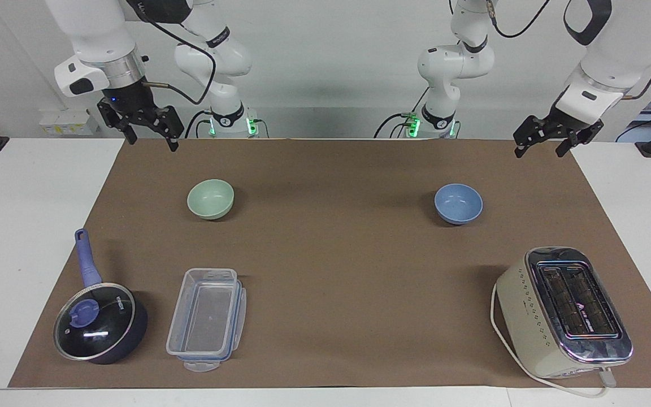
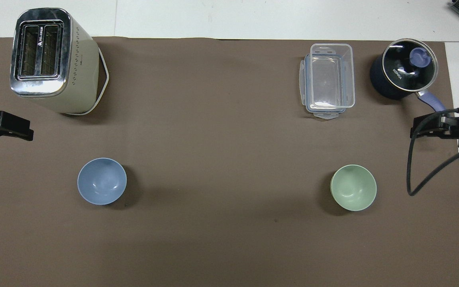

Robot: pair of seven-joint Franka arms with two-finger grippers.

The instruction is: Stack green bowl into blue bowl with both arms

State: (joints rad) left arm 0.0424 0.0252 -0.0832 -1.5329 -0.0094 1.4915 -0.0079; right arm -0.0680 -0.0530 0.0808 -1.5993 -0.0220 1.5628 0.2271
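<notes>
Here, smooth round green bowl (image 1: 211,198), matching blue bowl (image 1: 458,203), both arms' fingers apart.

- the facing view looks from high up across the table (image 1: 31,226) toward the robots, taking in both arm bases.
- the overhead view looks steeply down from above the robots' end, forward along the table, closer in.
- both share the brown mat (image 1: 331,271) and everything on it, half a turn apart.

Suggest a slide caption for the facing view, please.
Both open grippers, left and right, hang raised over the mat's robot-side edge; green bowl and blue bowl sit apart, untouched.
</notes>
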